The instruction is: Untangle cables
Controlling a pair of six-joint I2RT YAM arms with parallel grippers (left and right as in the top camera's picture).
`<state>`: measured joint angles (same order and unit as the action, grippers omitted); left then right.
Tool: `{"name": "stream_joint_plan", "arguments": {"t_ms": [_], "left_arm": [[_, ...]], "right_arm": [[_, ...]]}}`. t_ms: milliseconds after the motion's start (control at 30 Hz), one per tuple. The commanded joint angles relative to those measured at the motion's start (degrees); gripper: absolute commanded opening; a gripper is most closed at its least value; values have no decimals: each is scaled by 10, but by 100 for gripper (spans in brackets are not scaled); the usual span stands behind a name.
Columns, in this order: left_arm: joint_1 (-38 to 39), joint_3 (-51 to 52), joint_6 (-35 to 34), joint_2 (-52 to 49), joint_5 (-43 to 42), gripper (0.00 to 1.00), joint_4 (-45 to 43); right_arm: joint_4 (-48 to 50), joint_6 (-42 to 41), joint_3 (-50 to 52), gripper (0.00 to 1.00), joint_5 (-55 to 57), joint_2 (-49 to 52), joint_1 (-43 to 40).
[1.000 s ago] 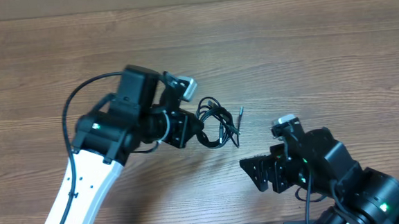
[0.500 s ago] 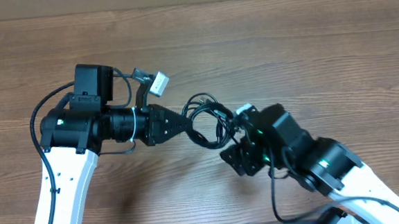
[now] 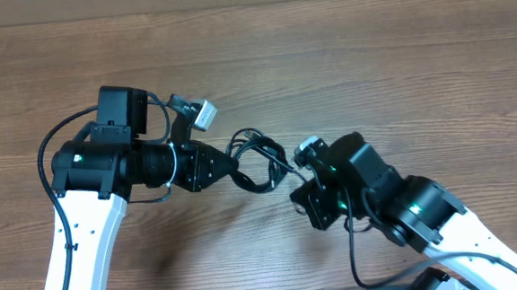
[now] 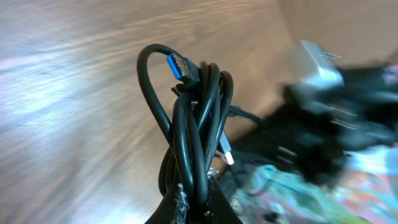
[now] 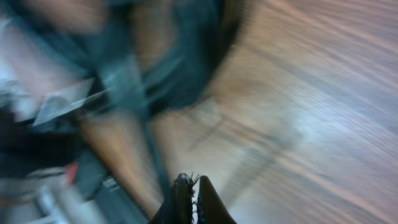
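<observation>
The cables [image 3: 257, 154] are a bundle of thin black cords lying between my two arms in the overhead view. My left gripper [image 3: 232, 171] is shut on the bundle's left end. In the left wrist view the cables [image 4: 196, 106] rise in a loop from the shut left gripper [image 4: 194, 194], with a blue plug [image 4: 177, 64] at the top and a silvery tip [image 4: 228, 157] lower down. My right gripper [image 3: 295, 190] sits at the bundle's lower right, where one strand trails toward it. The blurred right wrist view shows the right gripper [image 5: 191, 185] shut; no cord shows between its tips.
The wooden table [image 3: 398, 73] spreads all around. A small white wrist camera [image 3: 203, 114] stands on the left arm above the bundle. The left arm's thick black cable [image 3: 61, 144] loops at the far left.
The right arm swung in from the lower right to the bundle and its gripper went from open to shut. The left arm turned and drew the bundle slightly left.
</observation>
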<state>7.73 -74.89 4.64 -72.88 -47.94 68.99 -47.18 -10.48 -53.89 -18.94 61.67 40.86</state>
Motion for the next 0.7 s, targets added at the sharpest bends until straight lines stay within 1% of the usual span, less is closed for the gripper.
{"name": "stream_joint_plan", "arguments": {"t_ms": [0, 133, 167, 300, 467, 567, 600, 667], "left_arm": [[-3, -9, -12, 10, 71, 4, -16], [-2, -9, -12, 10, 74, 4, -26], [-1, -9, -12, 10, 73, 4, -28], [0, -8, -12, 10, 70, 4, -28], [1, -2, -12, 10, 36, 4, -28], [8, 6, -12, 10, 33, 4, -32], [12, 11, -13, 10, 36, 4, -36], [13, 17, -23, 10, 39, 5, -44]], "right_arm": [[2, -4, -23, 4, -153, -51, -2], [10, -25, -28, 4, -168, -93, -2], [28, -37, -31, 4, -168, -113, -2], [91, -89, -32, 4, -168, -141, -2], [172, -130, -32, 4, -168, -147, -2], [220, -178, -32, 4, -168, -143, -2], [240, -213, -32, 4, -168, -140, -2], [249, -249, -32, 4, -168, -135, -2]]}}
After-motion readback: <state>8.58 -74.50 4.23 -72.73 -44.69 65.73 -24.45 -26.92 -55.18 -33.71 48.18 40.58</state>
